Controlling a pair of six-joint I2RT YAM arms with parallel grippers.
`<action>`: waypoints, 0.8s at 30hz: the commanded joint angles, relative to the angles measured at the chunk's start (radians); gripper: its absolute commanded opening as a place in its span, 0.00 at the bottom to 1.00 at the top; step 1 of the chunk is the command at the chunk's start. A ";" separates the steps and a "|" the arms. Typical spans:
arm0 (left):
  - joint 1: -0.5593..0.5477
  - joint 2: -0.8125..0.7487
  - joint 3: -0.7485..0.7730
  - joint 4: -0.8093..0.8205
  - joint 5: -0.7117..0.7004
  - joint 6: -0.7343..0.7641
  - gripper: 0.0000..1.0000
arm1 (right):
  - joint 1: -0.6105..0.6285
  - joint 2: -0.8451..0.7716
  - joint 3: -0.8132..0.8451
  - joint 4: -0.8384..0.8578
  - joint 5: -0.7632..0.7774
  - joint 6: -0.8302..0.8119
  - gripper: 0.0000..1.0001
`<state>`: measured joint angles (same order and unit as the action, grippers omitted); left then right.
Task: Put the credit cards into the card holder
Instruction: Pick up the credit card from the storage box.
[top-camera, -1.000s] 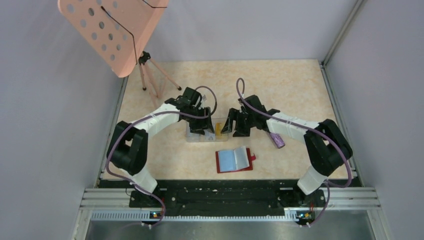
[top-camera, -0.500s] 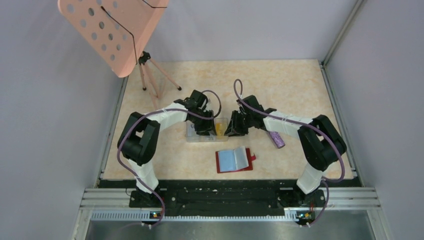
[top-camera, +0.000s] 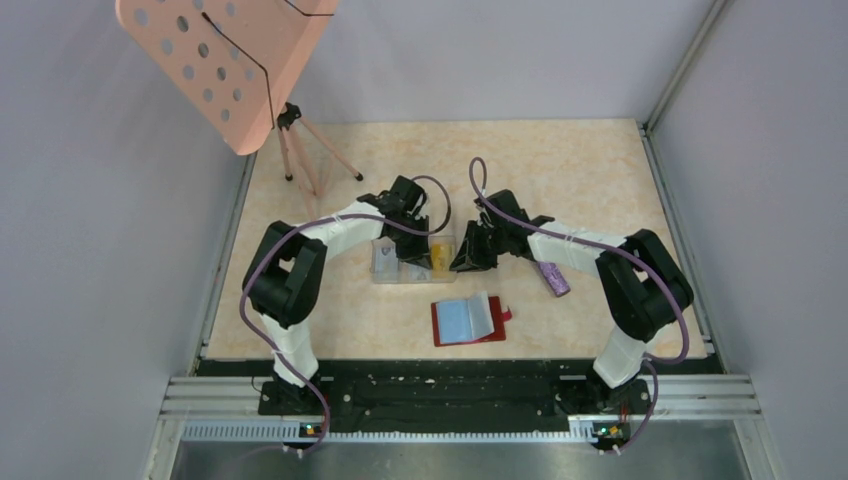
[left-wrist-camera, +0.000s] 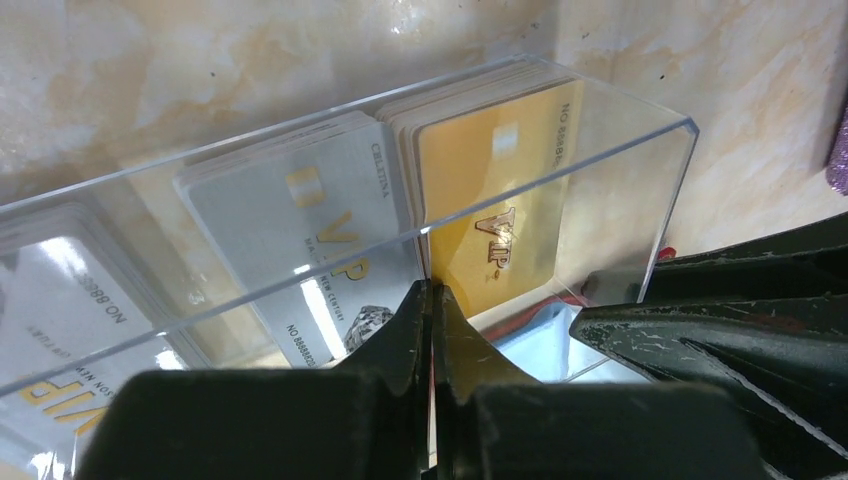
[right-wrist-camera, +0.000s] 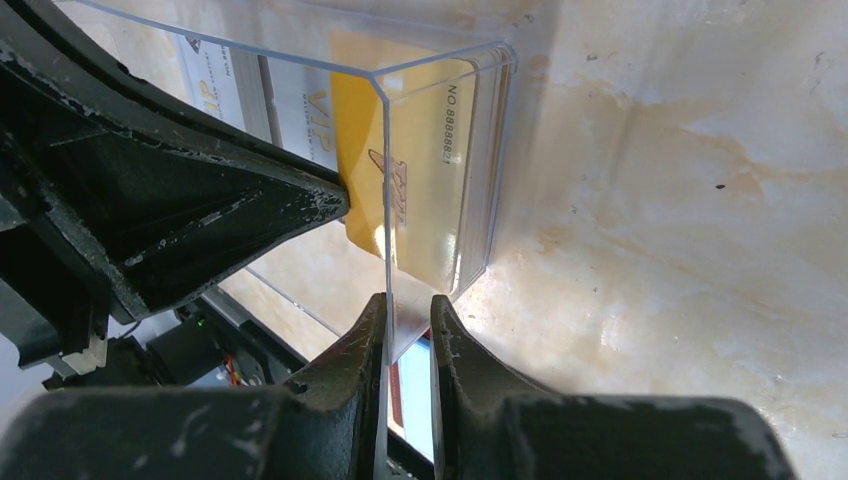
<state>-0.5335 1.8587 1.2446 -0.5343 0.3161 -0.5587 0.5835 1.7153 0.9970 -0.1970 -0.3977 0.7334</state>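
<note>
Nearest us: red card holder (top-camera: 468, 320) lying open on bench (top-camera: 580, 170). Just behind it we see credit cards (left-wrist-camera: 490, 190) stacked in clear box (left-wrist-camera: 620, 190), yellow beside silver. Left pincer (left-wrist-camera: 432, 300) squeezed tight at box, can't tell if gripping anything. Right pincer (right-wrist-camera: 407, 305) narrow, clamped on box's end wall. Pink stand (top-camera: 230, 60) far back-left.

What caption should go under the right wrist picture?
The right gripper pinches the clear box holding yellow cards.
</note>
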 joint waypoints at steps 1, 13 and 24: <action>-0.033 0.004 0.075 -0.030 -0.097 0.030 0.00 | -0.004 0.004 0.005 0.052 -0.053 -0.002 0.00; -0.081 0.044 0.179 -0.154 -0.179 0.063 0.17 | -0.003 0.002 0.013 0.030 -0.064 -0.013 0.00; -0.082 -0.028 0.137 -0.029 -0.043 0.036 0.27 | -0.003 -0.001 0.018 0.024 -0.078 -0.017 0.00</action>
<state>-0.6094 1.8980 1.3880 -0.6682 0.1825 -0.5026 0.5797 1.7153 0.9966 -0.2008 -0.4072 0.7319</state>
